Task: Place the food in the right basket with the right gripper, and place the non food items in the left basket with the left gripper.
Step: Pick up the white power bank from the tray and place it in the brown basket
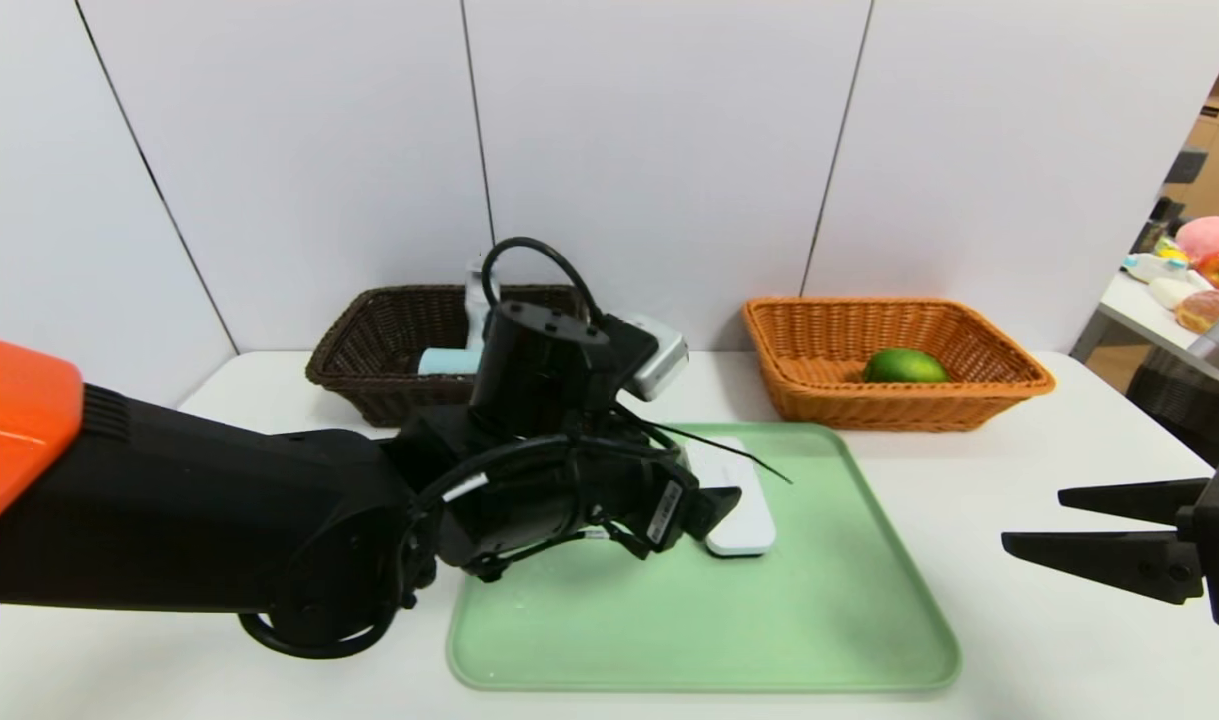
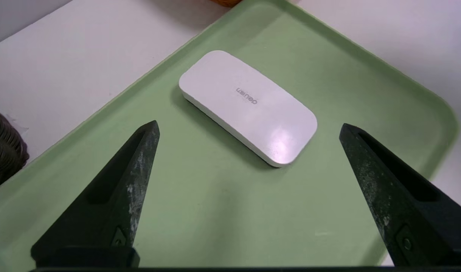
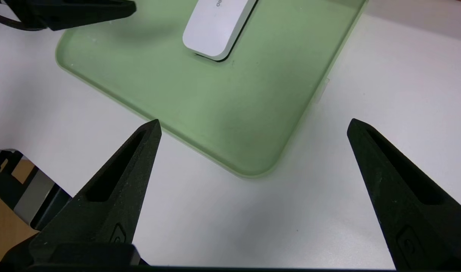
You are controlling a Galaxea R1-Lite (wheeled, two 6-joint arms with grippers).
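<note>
**Sorting nearly done: one white case left on the tray**

Food side looks finished. The green citrus fruit (image 1: 904, 366) lies inside the orange-tan basket (image 1: 1009, 350), which stands at the table's far right edge by the wall. The right gripper (image 1: 1031, 520) hangs idle over the table's right edge, fingers spread, holding nothing.

Non-food side is partly done. The dark brown basket (image 1: 369, 345) stands at the table's far left. A grey-blue cup (image 1: 444, 361) lies in it, and something pale stands behind it, possibly the bottle; the arm hides most of it, so I cannot be sure.

Left to do: the flat white case (image 2: 247, 107). It lies on the green tray (image 2: 366, 68), in the tray's far half, slanted to the tray's edges. Nothing else is on the tray.

The left gripper (image 2: 249, 130) hovers over the tray with its fingers spread wide, empty, the case lying between the two tips and just ahead of them. No contact shows yet.

Judgement: last pick in hand. The case is flat and low, so the fingers will likely need to come right down to the tray floor to catch its sides.
</note>
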